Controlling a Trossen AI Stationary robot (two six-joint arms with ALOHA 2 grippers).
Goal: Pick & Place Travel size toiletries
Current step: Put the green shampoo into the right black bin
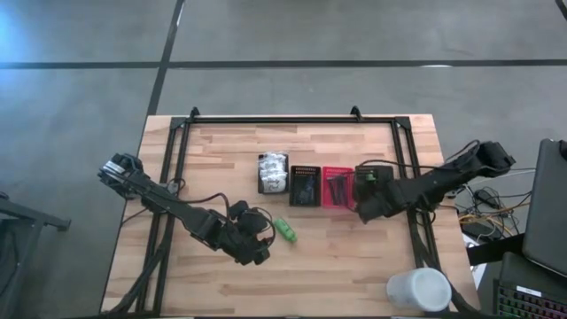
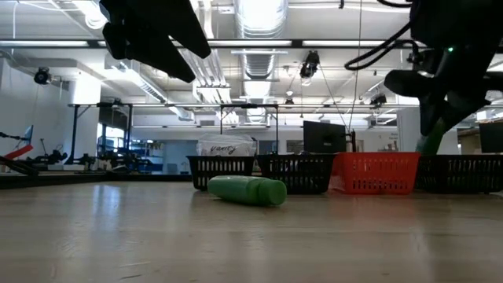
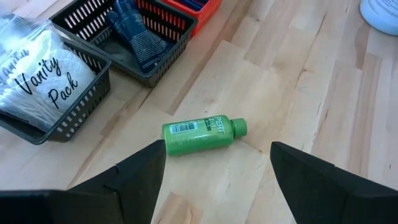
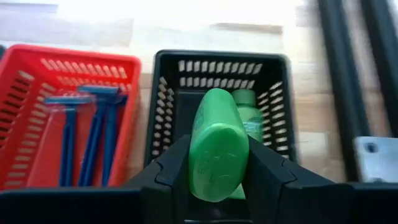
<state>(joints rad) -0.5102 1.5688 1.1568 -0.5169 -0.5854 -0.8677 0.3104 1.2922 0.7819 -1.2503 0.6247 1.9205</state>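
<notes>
A bright green little bottle (image 1: 283, 230) lies on its side on the wooden table; it also shows in the left wrist view (image 3: 202, 135) and the low view (image 2: 247, 191). My left gripper (image 3: 217, 168) is open just near-left of it, above the table (image 1: 252, 248). My right gripper (image 4: 217, 180) is shut on another green bottle (image 4: 217, 143) above the rightmost black mesh bin (image 4: 224, 68), which holds one more green bottle (image 4: 250, 115). In the high view my right gripper (image 1: 365, 208) is at this bin's near edge. My right gripper pinches the green bottle's two sides (image 4: 198, 155) between its two fingers. The bottle lies along the fingers, its flat base (image 4: 217, 165) toward the wrist and its other end pointing at the bin. It is lifted clear, its lower end (image 2: 431, 141) showing under the fingers.
Four mesh bins stand in a row at mid-table: one with white packets (image 1: 273, 173), a black one with dark tubes (image 1: 304, 186), a red one with razors (image 1: 337, 186), and the rightmost black one (image 1: 376, 173). A large white cup (image 1: 418, 290) stands at the near right corner.
</notes>
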